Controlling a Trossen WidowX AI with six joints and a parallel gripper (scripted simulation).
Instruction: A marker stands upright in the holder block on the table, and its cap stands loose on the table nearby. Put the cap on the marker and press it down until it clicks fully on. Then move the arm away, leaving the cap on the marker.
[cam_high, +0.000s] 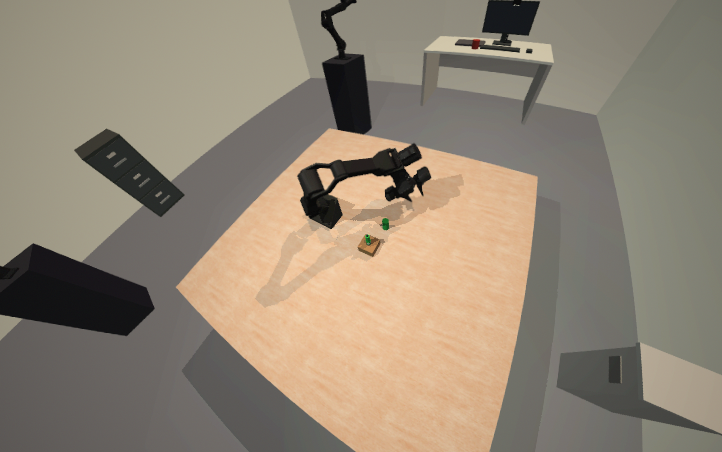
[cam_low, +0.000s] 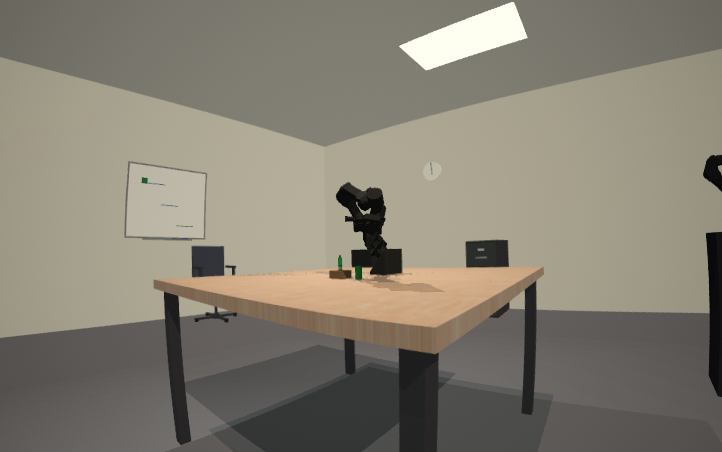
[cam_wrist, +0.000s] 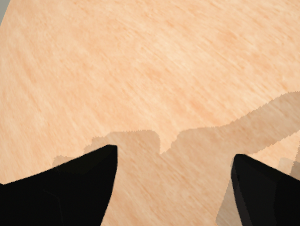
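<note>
A green-tipped marker (cam_high: 367, 239) (cam_low: 339, 262) stands upright in the brown holder block (cam_high: 369, 249) (cam_low: 336, 275). The green cap (cam_high: 385, 223) (cam_low: 358, 272) stands upright on the table beside the block, apart from it and from the marker. My gripper (cam_high: 416, 197) (cam_wrist: 176, 160) is open and empty, its two black fingers well apart. It hangs above the table, beyond the cap as seen in the top view. The wrist view shows only table and shadow between and ahead of the fingers; cap and marker are outside it.
The wooden table (cam_high: 426, 319) (cam_low: 298, 298) carries the arm's base (cam_high: 323, 211), close to the block and cap. The arm's shadow falls across the table. A desk (cam_high: 538, 53), black pedestals (cam_high: 346, 95) (cam_high: 79, 293) and a filing cabinet (cam_high: 133, 170) stand away from the table.
</note>
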